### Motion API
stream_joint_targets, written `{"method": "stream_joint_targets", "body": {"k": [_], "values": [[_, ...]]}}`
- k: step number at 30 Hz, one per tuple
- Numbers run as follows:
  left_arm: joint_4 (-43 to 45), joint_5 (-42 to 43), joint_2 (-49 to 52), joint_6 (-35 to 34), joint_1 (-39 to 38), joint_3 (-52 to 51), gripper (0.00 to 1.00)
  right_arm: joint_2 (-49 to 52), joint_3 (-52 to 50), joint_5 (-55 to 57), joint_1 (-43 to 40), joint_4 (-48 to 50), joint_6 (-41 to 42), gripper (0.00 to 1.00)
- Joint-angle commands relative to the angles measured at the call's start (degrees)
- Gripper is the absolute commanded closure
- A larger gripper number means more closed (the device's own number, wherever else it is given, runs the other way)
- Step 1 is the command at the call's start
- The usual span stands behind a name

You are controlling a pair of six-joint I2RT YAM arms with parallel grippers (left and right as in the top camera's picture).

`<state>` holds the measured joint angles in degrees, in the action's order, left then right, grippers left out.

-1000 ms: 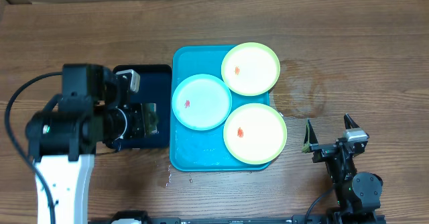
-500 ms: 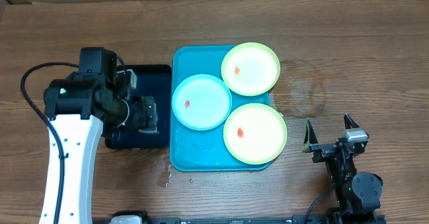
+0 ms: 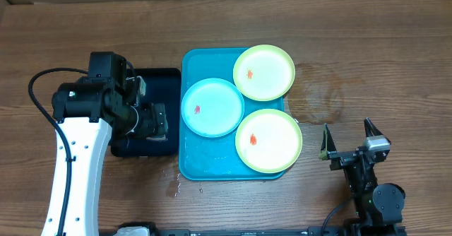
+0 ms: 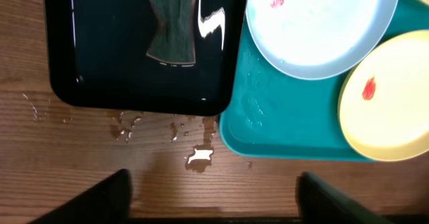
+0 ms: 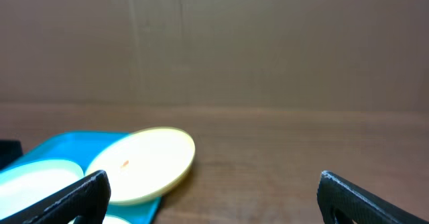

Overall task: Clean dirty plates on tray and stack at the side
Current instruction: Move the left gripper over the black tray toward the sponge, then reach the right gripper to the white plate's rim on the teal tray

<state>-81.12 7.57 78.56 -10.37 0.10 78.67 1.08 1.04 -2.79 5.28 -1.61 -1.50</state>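
The turquoise tray point(image 3: 205, 158) holds three plates. A light blue plate point(image 3: 212, 107) with a small red smear lies at its left. Two light green plates, one at the back point(image 3: 264, 72) and one at the front point(image 3: 268, 141), each carry an orange-red smear. My left gripper point(image 3: 160, 121) hovers over the black tray point(image 3: 159, 80), open and empty. In the left wrist view the gripper point(image 4: 213, 204) has only wet wood between its fingers, with the blue plate point(image 4: 322, 23) and a green plate point(image 4: 392, 96) ahead. My right gripper point(image 3: 346, 138) stands open, right of the tray.
A grey-green cloth point(image 4: 173, 23) lies in the black tray point(image 4: 107, 49), which has a wet sheen. Water drops point(image 4: 199, 157) dot the wood in front of both trays. In the right wrist view a green plate point(image 5: 144, 163) overhangs the tray's edge point(image 5: 57, 147). A cardboard wall stands behind.
My left gripper has opened over the black tray, and its arm has swung a little toward the back and right. The plates and the right arm have stayed put.
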Motion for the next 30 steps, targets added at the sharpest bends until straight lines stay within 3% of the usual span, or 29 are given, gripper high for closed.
{"method": "stream_joint_targets", "body": {"k": [1, 2, 5, 8, 13, 20, 30], "values": [[0.52, -0.44, 0.2, -0.39, -0.13, -0.52, 0.85, -0.04, -0.59, -6.67, -0.09, -0.61, 0.17, 0.0], [0.76, -0.35, 0.2, -0.39, -0.13, -0.52, 0.96, -0.04, -0.59, -8.92, -0.11, 0.31, 0.22, 0.0], [1.29, -0.07, 0.22, -0.39, -0.13, -0.52, 0.96, -0.04, -0.57, -17.0, -0.11, 1.05, 1.18, 0.0], [1.53, -0.04, 0.22, -0.39, -0.13, -0.52, 0.96, -0.04, 0.44, -16.81, -0.2, -2.4, 9.64, 0.0], [1.55, -0.02, 0.22, -0.46, -0.13, -0.52, 0.96, 2.56, 8.63, -16.13, -0.2, -9.64, 10.95, 0.0], [1.64, -0.04, 0.22, -0.83, -0.13, -0.55, 0.96, 21.27, 34.18, -14.91, -0.2, -23.47, 10.95, 0.0], [1.68, -0.07, 0.22, -0.83, -0.13, -0.52, 0.92, 59.06, 78.86, -16.35, -0.15, -66.23, 10.95, 0.0]]}}
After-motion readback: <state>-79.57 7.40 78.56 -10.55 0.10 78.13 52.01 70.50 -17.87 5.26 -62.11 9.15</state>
